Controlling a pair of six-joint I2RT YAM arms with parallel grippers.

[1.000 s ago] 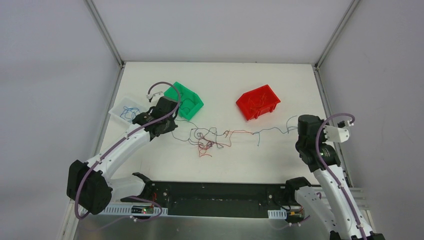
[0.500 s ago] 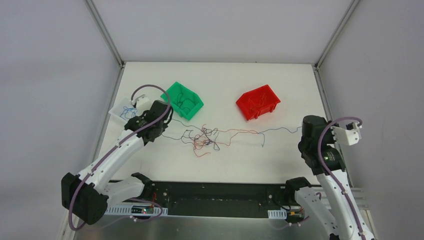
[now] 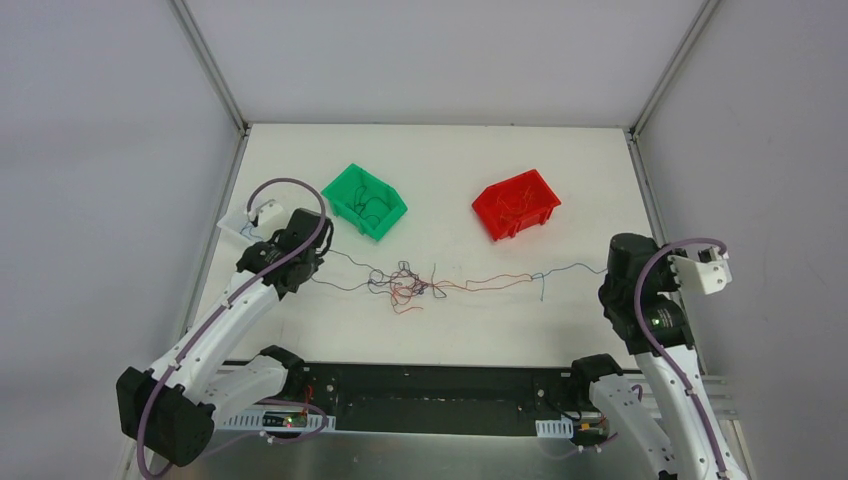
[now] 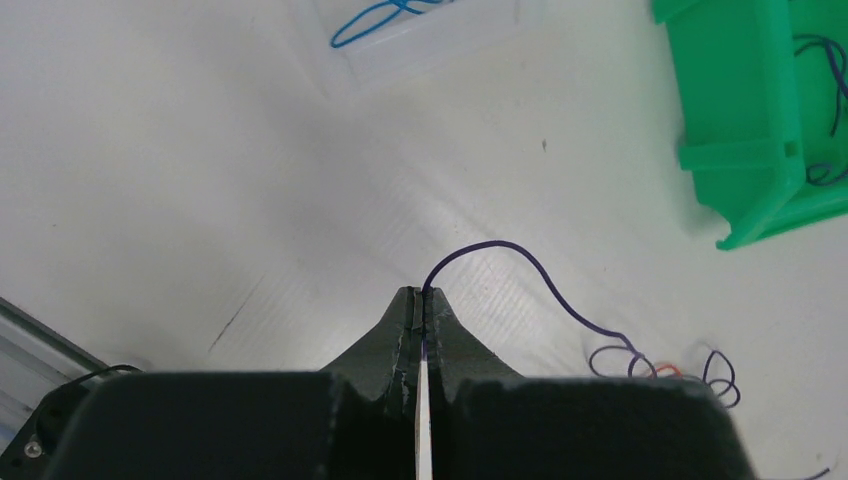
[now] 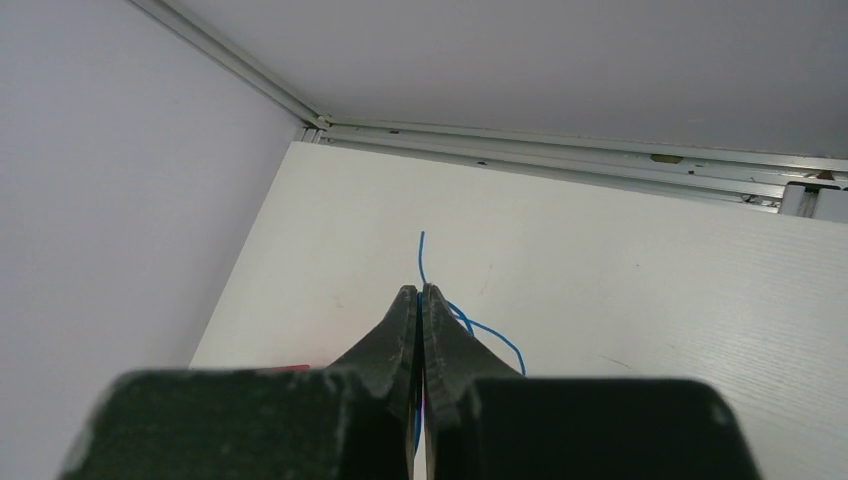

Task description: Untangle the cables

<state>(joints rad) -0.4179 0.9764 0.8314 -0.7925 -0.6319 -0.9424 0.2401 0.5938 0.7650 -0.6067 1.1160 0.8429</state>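
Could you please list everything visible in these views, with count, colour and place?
cables: many, red, blue and dark, knotted at table centre, strands running out to both grippers
green bin: one, green, far side, left of centre, dark wires inside
red bin: one, red, far side, right of centre
tray: one, clear, left edge, blue wire inside
table: one, white
left gripper: one, black, shut on a dark cable
right gripper: one, black, shut on a blue cable
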